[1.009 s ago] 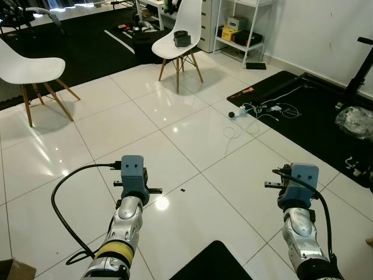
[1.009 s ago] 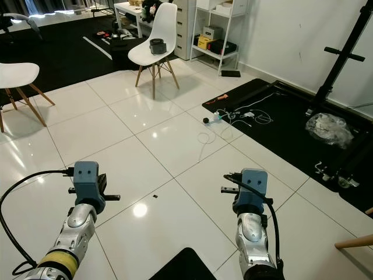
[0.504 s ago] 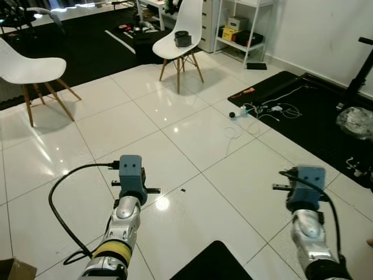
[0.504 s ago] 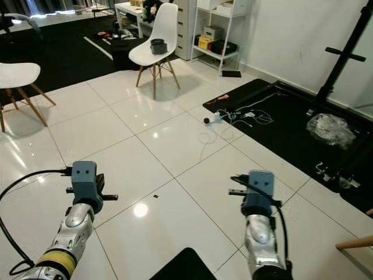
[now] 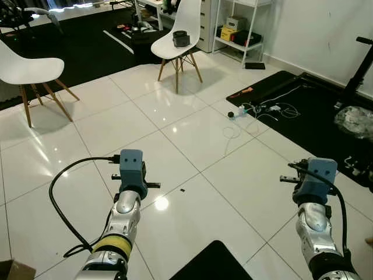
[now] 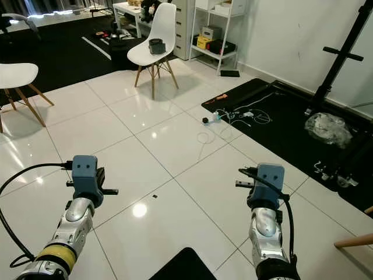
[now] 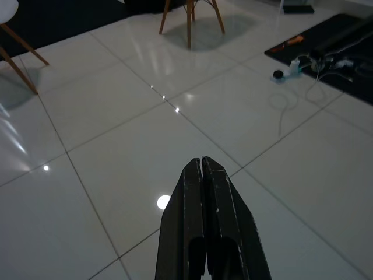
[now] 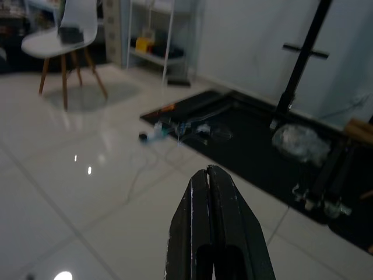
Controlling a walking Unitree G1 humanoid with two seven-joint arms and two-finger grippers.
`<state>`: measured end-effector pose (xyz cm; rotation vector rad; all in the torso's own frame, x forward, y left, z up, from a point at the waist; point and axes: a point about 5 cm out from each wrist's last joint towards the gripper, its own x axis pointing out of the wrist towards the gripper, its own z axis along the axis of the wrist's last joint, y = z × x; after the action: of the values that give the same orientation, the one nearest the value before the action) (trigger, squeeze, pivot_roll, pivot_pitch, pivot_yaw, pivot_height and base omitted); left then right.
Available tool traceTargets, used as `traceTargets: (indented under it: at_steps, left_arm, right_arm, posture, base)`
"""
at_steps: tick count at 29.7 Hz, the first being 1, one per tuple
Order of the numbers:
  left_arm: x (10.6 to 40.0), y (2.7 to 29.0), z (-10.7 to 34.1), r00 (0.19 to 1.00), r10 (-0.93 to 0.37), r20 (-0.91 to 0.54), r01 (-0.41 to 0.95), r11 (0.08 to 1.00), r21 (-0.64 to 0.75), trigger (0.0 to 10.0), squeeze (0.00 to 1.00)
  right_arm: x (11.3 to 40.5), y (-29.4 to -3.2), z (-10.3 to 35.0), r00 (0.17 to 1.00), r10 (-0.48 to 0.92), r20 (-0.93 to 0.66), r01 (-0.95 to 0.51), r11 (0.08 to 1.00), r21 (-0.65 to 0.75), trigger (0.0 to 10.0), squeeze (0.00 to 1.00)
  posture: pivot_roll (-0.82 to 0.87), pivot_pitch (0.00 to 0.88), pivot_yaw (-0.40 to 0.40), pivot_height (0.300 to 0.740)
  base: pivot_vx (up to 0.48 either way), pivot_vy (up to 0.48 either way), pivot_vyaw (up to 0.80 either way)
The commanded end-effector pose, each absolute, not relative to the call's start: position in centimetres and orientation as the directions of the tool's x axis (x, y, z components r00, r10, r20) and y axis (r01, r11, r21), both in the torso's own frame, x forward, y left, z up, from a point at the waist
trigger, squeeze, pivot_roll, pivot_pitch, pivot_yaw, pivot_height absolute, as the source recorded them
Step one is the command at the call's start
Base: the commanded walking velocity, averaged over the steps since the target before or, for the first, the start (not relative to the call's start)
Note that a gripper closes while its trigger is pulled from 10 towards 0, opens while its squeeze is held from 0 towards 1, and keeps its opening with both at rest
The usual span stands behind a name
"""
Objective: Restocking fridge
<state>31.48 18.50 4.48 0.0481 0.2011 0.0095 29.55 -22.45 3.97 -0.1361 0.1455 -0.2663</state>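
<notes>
Both silver arms reach forward over a white tiled floor (image 5: 192,134). My left gripper (image 7: 201,161) is shut, its two black fingers pressed together with nothing between them. My right gripper (image 8: 208,171) is likewise shut and holds nothing. In the eye views the blue wrist blocks stand at the left arm (image 5: 132,172) and the right arm (image 5: 315,179). I see no fridge and no item for restocking in any view.
Two white chairs stand ahead: one at far left (image 5: 26,67), one at the back (image 5: 179,35) with a dark object on its seat. A white shelf unit (image 5: 242,26) lines the wall. A black mat (image 5: 309,111) with cables and a clear bag lies at right, beside a black stand (image 6: 338,55).
My right arm has shifted to the right and slightly up. The left arm has drifted slightly left. Both grippers stay shut.
</notes>
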Motion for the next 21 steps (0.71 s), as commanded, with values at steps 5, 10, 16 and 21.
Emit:
traceTargets:
  at_steps: [5, 10, 16, 21]
  left_arm:
    - [29.9, 18.9, 2.3, 0.959, 0.013, -0.284, 0.01, 0.997, 0.079, 10.0, 0.0]
    - [27.8, 18.5, -0.2, 0.924, -0.002, -0.383, 0.038, 0.996, 0.086, 10.0, 0.0]
    - [27.5, 18.2, -0.5, 0.92, -0.009, -0.393, 0.047, 0.995, 0.085, 10.0, 0.0]
    - [27.7, 18.1, -0.4, 0.922, -0.013, -0.386, 0.05, 0.995, 0.084, 10.0, 0.0]
  right_arm:
    - [27.6, -21.7, 1.2, 0.939, -0.254, -0.231, 0.215, 0.959, -0.183, 10.0, 0.0]
    - [25.3, -21.3, -1.4, 0.908, -0.241, -0.343, 0.171, 0.96, -0.221, 10.0, 0.0]
    - [25.0, -21.3, -1.8, 0.903, -0.239, -0.358, 0.165, 0.96, -0.226, 10.0, 0.0]
    - [25.0, -21.2, -1.8, 0.903, -0.236, -0.358, 0.161, 0.961, -0.226, 10.0, 0.0]
  posture:
    - [0.01, 0.003, 0.002, 0.74]
    - [0.01, 0.003, -0.001, 0.74]
    - [0.01, 0.003, -0.001, 0.74]
    - [0.01, 0.002, 0.0, 0.74]
  base:
    - [0.0, 0.0, 0.0]
    - [0.0, 0.0, 0.0]
    - [0.0, 0.0, 0.0]
    - [0.0, 0.0, 0.0]
